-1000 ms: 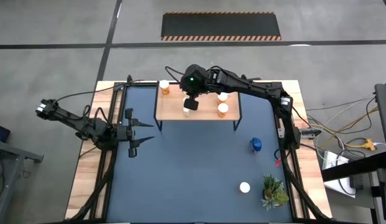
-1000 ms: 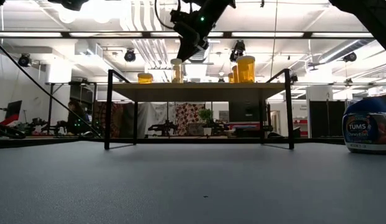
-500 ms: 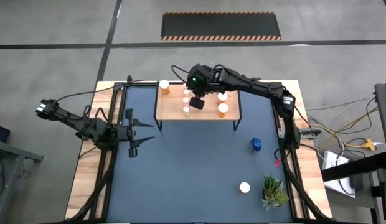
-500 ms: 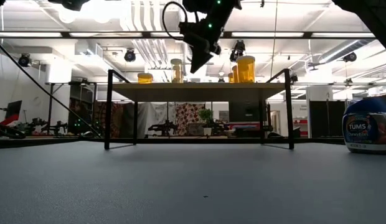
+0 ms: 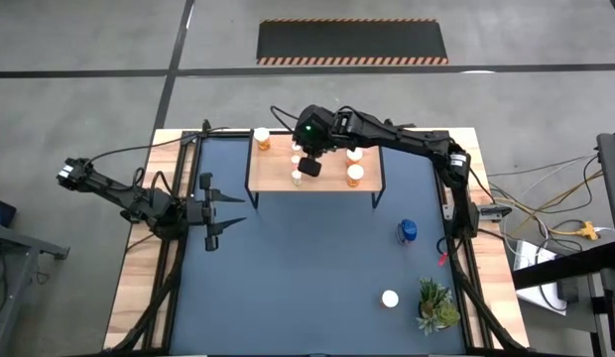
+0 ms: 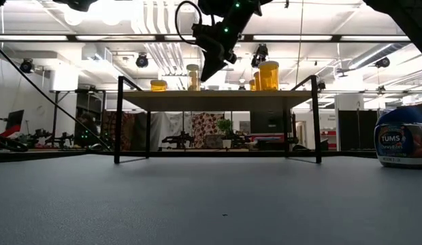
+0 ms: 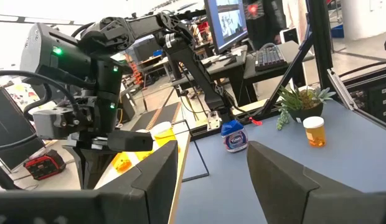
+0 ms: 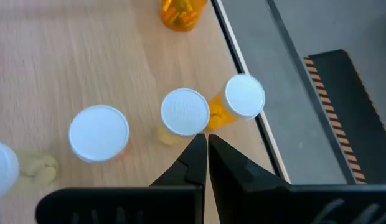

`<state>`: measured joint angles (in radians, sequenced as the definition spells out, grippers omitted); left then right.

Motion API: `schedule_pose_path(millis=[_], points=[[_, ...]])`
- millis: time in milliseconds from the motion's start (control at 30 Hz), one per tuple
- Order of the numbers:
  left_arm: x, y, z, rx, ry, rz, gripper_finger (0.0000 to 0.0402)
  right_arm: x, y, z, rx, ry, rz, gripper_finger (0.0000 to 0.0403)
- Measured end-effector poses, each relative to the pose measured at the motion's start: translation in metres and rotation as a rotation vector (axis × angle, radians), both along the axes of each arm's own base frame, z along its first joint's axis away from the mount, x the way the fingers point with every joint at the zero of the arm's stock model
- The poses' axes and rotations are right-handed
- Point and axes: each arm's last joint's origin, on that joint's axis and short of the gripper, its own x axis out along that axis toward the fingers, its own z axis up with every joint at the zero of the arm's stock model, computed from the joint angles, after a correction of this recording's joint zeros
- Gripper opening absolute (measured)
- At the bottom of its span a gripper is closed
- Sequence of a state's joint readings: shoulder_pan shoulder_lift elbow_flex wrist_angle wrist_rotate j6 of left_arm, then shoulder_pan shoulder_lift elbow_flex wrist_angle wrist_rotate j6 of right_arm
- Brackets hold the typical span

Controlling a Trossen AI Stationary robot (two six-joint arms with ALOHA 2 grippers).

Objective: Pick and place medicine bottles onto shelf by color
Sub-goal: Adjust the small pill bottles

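Orange medicine bottles (image 5: 355,175) stand on the shelf (image 5: 273,180) by the table's far edge; right gripper (image 5: 309,167) hovers above, jaws pressed together, empty; left gripper (image 5: 226,207) waits near the left edge, jaws spread

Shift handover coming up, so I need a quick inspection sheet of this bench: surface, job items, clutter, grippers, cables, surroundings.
Surface: dark blue mat on a wooden table.
Job's things: shelf carries several white-capped bottles; the blue bottle and one white-capped bottle stand on the mat.
Clutter: small green plant at the mat's near right corner.
Grippers: right gripper shut, empty, above the shelf bottles; left gripper open, empty, waiting at the table's left.
Cables: loose leads on the floor right of the table.
Surroundings: concrete floor, striped mat beyond the table.
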<state>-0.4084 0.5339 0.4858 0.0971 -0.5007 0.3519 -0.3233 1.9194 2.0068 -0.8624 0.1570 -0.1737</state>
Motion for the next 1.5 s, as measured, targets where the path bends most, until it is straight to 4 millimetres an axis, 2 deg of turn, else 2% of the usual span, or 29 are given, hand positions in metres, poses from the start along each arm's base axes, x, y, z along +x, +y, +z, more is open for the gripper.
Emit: schedule_pose_path(millis=[500, 667, 767, 967, 1233, 1500], points=[[0.0, 0.0, 0.0, 0.0, 0.0, 0.0, 0.0176, 0.0, 0.0, 0.001, 0.003, -0.006, -0.005, 0.0009], [0.0, 0.0, 0.0, 0.0, 0.0, 0.0, 0.0176, -0.007, 0.004, 0.01, 0.015, -0.009, -0.018, 0.0009], [0.0, 0.0, 0.0, 0.001, 0.001, 0.0, 0.0176, -0.012, 0.01, 0.012, 0.039, 0.018, -0.028, 0.0009], [0.0, 0.0, 0.0, 0.001, 0.001, 0.0, 0.0176, -0.019, 0.031, 0.004, 0.146, 0.139, -0.018, 0.0009], [0.0, 0.0, 0.0, 0.001, 0.001, 0.0, 0.0176, -0.012, 0.061, -0.003, 0.215, 0.157, 0.077, 0.0009], [0.0, 0.0, 0.0, 0.001, 0.001, 0.0, 0.0176, -0.005, 0.068, -0.009, 0.211, 0.12, 0.091, 0.0009]])
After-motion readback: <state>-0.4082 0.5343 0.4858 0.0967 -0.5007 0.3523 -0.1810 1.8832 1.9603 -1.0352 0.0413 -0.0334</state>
